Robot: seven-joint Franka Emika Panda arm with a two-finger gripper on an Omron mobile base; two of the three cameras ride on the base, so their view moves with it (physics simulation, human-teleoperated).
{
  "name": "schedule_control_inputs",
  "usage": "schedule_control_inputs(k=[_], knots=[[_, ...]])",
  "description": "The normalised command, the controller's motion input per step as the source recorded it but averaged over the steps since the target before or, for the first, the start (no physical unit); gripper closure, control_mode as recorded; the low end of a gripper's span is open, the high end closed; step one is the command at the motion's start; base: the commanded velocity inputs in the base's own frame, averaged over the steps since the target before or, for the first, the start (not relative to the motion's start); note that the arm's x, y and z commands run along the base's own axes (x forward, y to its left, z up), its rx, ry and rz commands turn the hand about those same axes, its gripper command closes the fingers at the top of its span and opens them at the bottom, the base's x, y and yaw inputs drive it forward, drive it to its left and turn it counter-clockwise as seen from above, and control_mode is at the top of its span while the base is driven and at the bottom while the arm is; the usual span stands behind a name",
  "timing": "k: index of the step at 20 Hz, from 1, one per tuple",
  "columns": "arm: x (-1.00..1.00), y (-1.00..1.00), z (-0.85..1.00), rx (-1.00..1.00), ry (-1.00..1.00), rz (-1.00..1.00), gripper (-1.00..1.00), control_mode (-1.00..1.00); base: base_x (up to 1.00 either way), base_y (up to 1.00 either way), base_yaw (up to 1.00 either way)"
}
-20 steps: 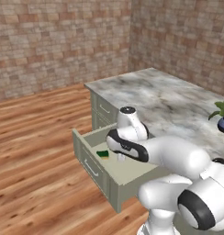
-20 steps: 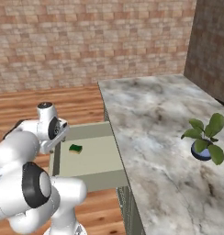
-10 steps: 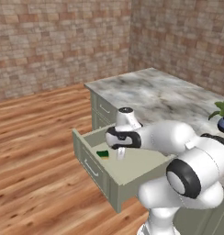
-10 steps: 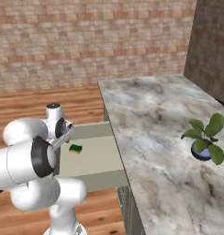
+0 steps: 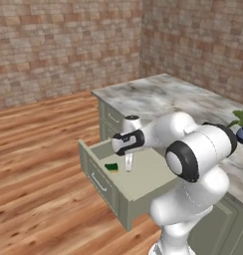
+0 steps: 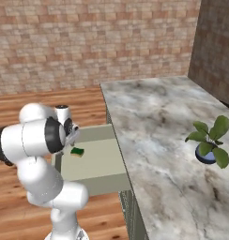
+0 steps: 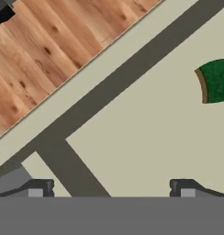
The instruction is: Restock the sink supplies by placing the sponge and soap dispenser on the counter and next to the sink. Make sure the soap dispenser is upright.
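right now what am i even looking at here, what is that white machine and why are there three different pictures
It is a white robot arm on a base that can drive, in a computer-drawn kitchen. Two pictures come from cameras on the base, one behind the arm to its left and one to its right, so they show the same scene from two sides. The third comes from a camera on the hand, looking straight down past the pincer.

The arm reaches over an open drawer pulled out of a marble-topped cabinet. A small green sponge lies on the drawer's floor. A potted plant stands on the marble top.

The pincer is open and holds nothing; the sponge sits off to one side of it.
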Motion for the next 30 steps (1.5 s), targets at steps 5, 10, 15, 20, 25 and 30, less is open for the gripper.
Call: schedule_control_inputs(k=[5,10,15,20,25,30], knots=[[0.18,0.01,-0.37,0.00,0.03,0.00,-1.00,-1.00,0.00,0.00,0.00],[0.13,0.02,-0.38,0.00,0.02,0.00,-1.00,-1.00,0.00,0.00,0.00],[0.06,0.04,-0.11,-0.01,-0.03,0.00,-1.00,-1.00,0.00,0.00,0.00],[0.11,0.12,-0.03,-0.03,-0.02,0.00,-1.00,-1.00,0.00,0.00,0.00],[0.13,0.17,-0.04,-0.03,-0.02,0.00,-1.00,-1.00,0.00,0.00,0.00],[0.23,0.11,-0.02,-0.03,0.00,0.00,-1.00,-1.00,0.00,0.00,0.00]])
